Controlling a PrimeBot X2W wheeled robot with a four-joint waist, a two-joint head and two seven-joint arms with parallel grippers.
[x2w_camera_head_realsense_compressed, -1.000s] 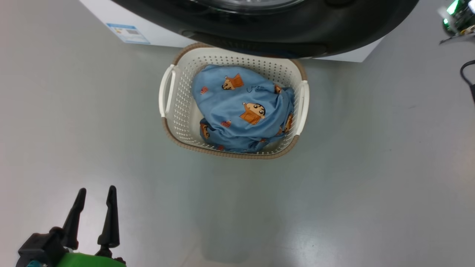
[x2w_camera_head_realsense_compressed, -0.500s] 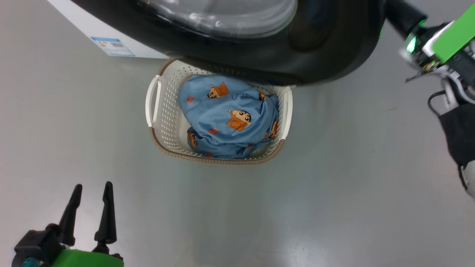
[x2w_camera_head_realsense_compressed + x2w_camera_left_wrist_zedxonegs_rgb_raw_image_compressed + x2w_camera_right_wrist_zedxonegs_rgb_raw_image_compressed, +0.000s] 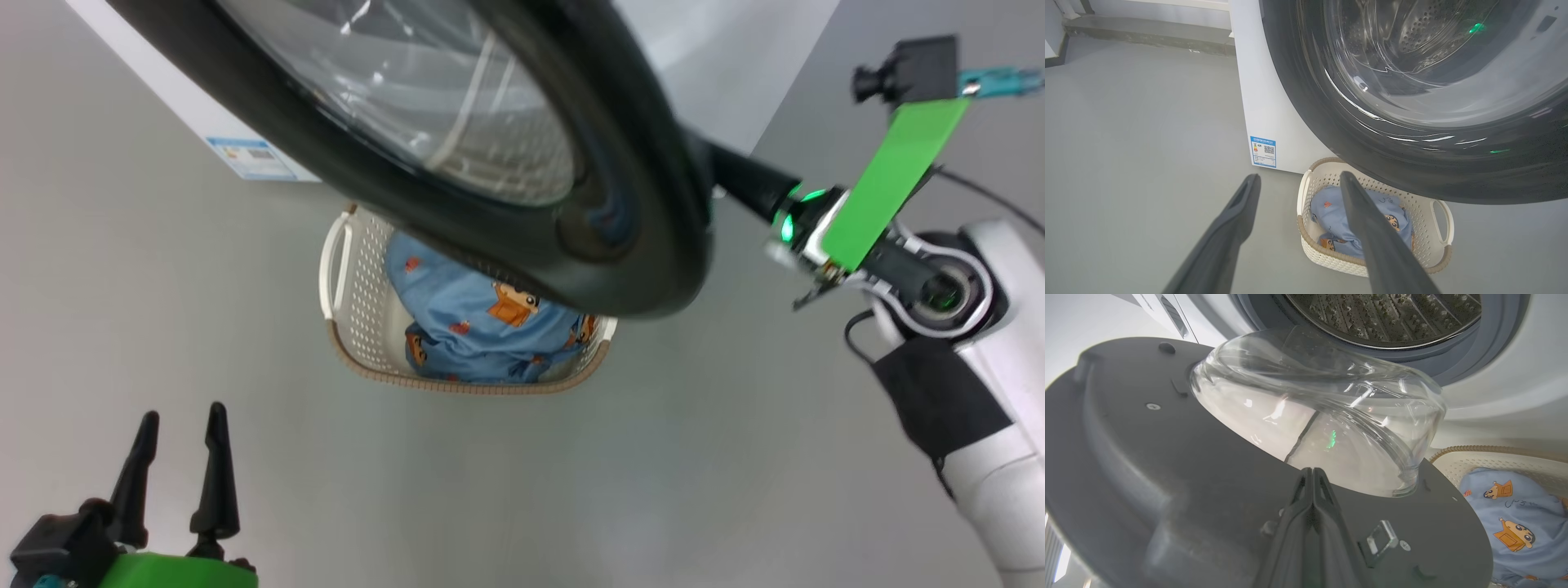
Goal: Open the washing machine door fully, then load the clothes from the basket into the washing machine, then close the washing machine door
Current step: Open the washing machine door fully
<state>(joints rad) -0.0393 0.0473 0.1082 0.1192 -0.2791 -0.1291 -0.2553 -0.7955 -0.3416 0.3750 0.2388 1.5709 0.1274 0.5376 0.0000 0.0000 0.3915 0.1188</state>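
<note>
Head view with both wrist views. Nearest, at the lower left of the head view, the left tool (image 3: 183, 412) hangs above the grey floor (image 3: 571, 490) with its two dark fingers spread wide and nothing between them. It is well apart from the basket (image 3: 457, 384).

The basket stands on the floor just in front of the washing machine (image 3: 204, 114). The clothes (image 3: 465, 327), blue fabric with orange cartoon figures, lie bundled inside it, below its brown rim.

Above the basket, the washing machine door (image 3: 620, 204) stands swung out from the machine. In the head view its glossy black rim covers the far part of the basket.

In the right wrist view, the right tool (image 3: 1310, 470) has its fingers pressed together and grips nothing. It lies along the grey inner face of the door, just below the glass bowl (image 3: 1323, 416) and beside a small clear latch piece (image 3: 1382, 541). Whether the fingertips actually touch the door is unclear, since they merge with its dark surface.

Farthest, the machine's white front carries a blue label (image 3: 251, 158) at its lower corner. The grey gasket (image 3: 1494, 335) and the perforated steel drum (image 3: 1380, 318) lie exposed behind the door.
</note>
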